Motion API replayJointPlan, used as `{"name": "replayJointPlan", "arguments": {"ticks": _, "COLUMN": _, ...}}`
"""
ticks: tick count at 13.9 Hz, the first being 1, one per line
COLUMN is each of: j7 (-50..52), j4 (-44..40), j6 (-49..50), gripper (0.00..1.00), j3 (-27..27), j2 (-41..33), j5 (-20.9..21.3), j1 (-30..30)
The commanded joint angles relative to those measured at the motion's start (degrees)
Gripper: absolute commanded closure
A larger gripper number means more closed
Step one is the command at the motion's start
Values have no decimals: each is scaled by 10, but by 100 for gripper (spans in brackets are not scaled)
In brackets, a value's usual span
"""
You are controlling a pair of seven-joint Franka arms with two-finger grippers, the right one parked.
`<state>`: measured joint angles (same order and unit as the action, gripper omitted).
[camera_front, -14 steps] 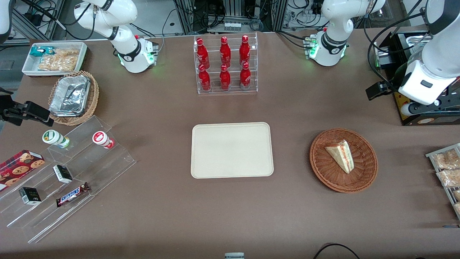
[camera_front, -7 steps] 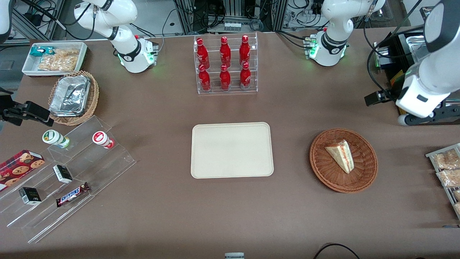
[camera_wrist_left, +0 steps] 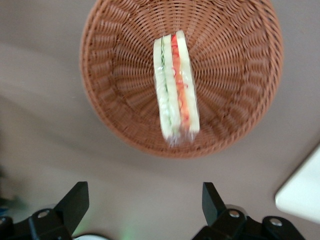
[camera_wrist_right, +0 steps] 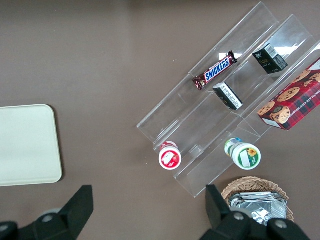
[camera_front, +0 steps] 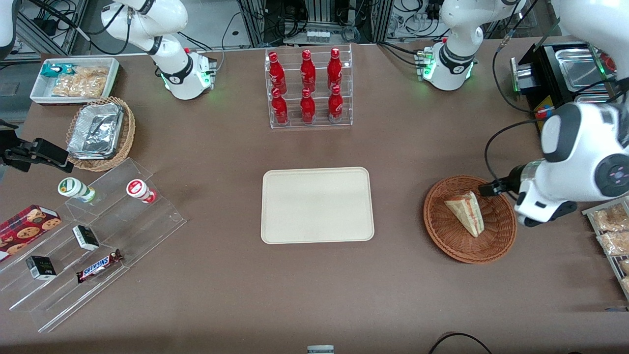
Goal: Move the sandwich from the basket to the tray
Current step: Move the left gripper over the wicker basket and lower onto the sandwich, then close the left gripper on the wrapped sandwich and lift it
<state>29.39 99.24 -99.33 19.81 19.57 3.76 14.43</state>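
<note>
Two black fingers (camera_wrist_left: 75,202) of our gripper (camera_wrist_left: 145,202) stand spread wide with nothing between them, hovering above the table (camera_front: 314,295) just beside the basket (camera_front: 454,248), at the edge toward the working arm's end. We see the sandwich (camera_front: 467,212) lying inside the basket, its red and green layers facing up at our wrist camera. We find the tray (camera_front: 317,205) flat on the table beside the basket, toward the parked arm's end, apart from it.

left arm: bent low | tool (camera_wrist_left: 145,202): fingers spread wide, empty
</note>
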Motion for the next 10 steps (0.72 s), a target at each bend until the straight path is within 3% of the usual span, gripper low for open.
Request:
{"name": "replayJointPlan", "arguments": {"ticks": 1, "j7": 72, "j4": 10, "j6": -45, "gripper": 0, "j3": 8, "j2": 31, "j5": 3, "j1": 8}}
{"name": "replayJointPlan", "arguments": {"ticks": 5, "j7": 174, "j4": 8, "j6": -117, "gripper": 0, "j3": 8, "j2": 71, "j5": 2, "j1": 8}}
{"name": "replayJointPlan", "arguments": {"ticks": 10, "j7": 184, "j4": 12, "j6": -144, "gripper": 0, "j3": 7, "j2": 106, "j5": 5, "j1": 7}}
